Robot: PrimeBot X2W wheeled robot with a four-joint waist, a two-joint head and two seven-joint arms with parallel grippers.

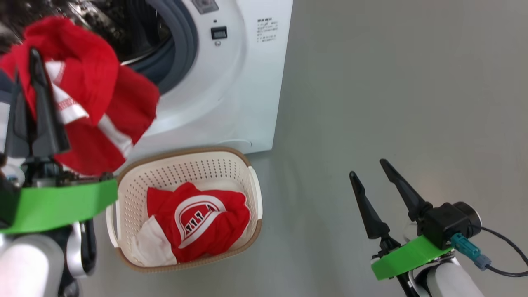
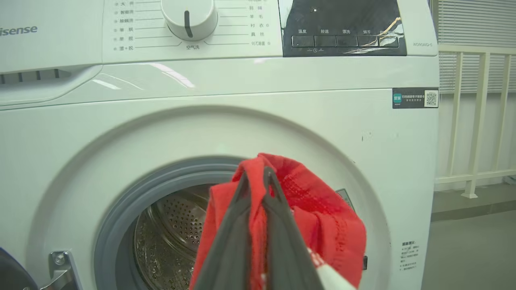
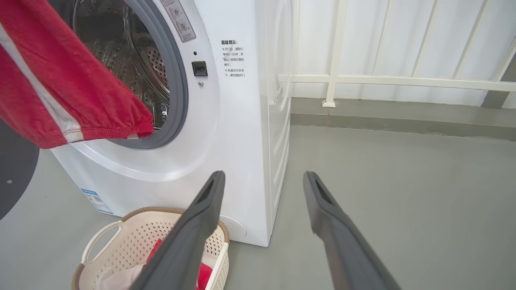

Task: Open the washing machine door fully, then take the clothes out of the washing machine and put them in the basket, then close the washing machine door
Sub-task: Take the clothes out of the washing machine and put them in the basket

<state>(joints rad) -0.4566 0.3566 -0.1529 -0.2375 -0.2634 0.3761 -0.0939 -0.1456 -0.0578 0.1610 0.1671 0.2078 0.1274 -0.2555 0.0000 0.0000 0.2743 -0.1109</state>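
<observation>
Held garment hangs up and left of the basket, so the drop lies down and to the right.
The left gripper (image 1: 24, 66) is clamped on a red garment (image 1: 95, 82) above the left rim of the basket (image 1: 185, 153). It is the nearer arm: the right gripper (image 1: 368, 167) stands well off to the right, fingers apart and empty. Another red garment (image 1: 198, 222) lies inside. Beyond, the washing machine (image 1: 247, 82) stands open-mouthed.

red clothes (image 1: 95, 82) with white stripes, cream perforated basket (image 1: 185, 169) with brown rim, white washing machine (image 1: 247, 82) with grey ring (image 1: 183, 45).
</observation>
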